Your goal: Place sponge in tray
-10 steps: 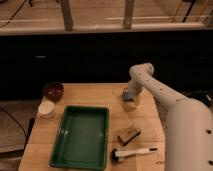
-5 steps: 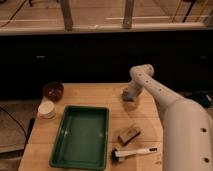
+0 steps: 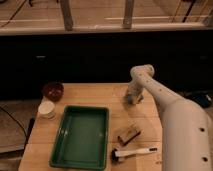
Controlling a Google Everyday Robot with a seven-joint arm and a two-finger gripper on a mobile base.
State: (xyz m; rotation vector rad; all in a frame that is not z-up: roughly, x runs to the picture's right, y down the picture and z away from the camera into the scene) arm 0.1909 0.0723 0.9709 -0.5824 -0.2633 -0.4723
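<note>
A light wooden table stands before a dark, full-width wall panel. Above the panel runs a pale ledge, with glazing divided by grey uprights. Grey floor shows at left. Lighting is dim and warm.

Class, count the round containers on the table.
2: a dark red round bowl far left on the wooden table; a white round cup just nearer. The gripper, low at far right, may hide more.

Dim, warm light falls from above on the bench; a brighter band runs along the top. Everything looks soft and grainy. The gripper, low over the bench's far right, blurs into shadow.
</note>
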